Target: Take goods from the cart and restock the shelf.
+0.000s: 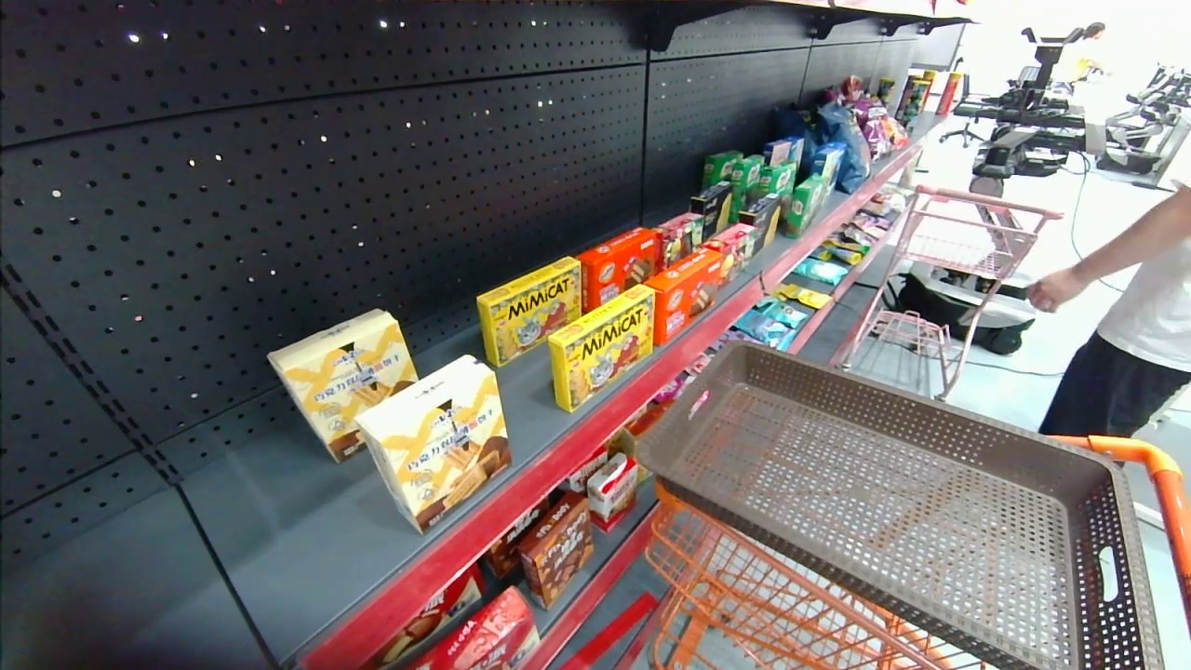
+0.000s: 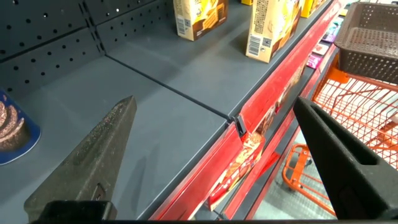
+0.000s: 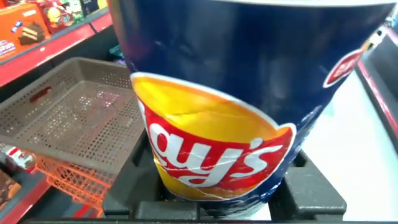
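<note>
Right gripper (image 3: 227, 202) appears closed on the can (image 3: 236, 93), held off to the side of the basket (image 1: 689, 400). Its fingers are largely hidden behind the can, so grip depth is unconfirmed. Left gripper (image 2: 214, 102) is spread wide and empty over the shelf (image 2: 168, 118).

Risks: a shallow hold could let the smooth can slip or tip on placement, and a wide swing could topple the boxes (image 1: 437, 456).

A blue item (image 2: 12, 134) is cut off and unidentified.

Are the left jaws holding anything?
No, the left jaws stand wide open, with only the bare shelf showing between them.
</note>
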Controlling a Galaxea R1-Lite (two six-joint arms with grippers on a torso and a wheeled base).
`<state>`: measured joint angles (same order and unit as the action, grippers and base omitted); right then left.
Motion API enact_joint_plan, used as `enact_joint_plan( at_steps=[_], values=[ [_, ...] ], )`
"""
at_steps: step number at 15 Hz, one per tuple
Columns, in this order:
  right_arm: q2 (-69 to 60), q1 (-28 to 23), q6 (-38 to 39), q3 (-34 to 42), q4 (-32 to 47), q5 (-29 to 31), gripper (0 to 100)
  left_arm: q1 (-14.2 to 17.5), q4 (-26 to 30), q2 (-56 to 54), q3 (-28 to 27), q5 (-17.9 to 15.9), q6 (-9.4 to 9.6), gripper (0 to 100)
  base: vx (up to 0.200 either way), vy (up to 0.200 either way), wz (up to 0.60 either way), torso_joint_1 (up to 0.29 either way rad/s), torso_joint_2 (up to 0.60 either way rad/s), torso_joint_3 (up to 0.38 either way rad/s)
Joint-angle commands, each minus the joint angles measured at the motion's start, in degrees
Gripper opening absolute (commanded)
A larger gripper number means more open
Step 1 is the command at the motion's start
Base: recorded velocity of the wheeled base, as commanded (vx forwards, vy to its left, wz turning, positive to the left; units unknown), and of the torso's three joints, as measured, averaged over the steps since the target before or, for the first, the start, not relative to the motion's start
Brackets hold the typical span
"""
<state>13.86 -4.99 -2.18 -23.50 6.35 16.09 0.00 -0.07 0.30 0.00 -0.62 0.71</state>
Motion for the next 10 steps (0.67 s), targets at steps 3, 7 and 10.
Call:
enact_joint_plan(
  at_steps=[3,7,10],
  values=[
    [-1.56,1.56,-0.89,0.83,0.06,0.34,0,0.0,-0.01,0.05,0.0,0.01,0.0,100,0.0,0.0,0.6,-0.002,0.0,0.002],
    [-1.82,2.17,-1.07,2.15,-0.11,-0.1,0,0.0,-0.01,0.05,0.0,0.01,0.0,100,0.0,0.0,0.6,0.008,0.01,0.0],
    [-1.91,2.7,-1.07,2.5,-0.2,-0.1,0,0.0,-0.01,0.05,0.0,0.01,0.0,100,0.0,0.0,0.6,0.004,0.0,0.001]
  ],
)
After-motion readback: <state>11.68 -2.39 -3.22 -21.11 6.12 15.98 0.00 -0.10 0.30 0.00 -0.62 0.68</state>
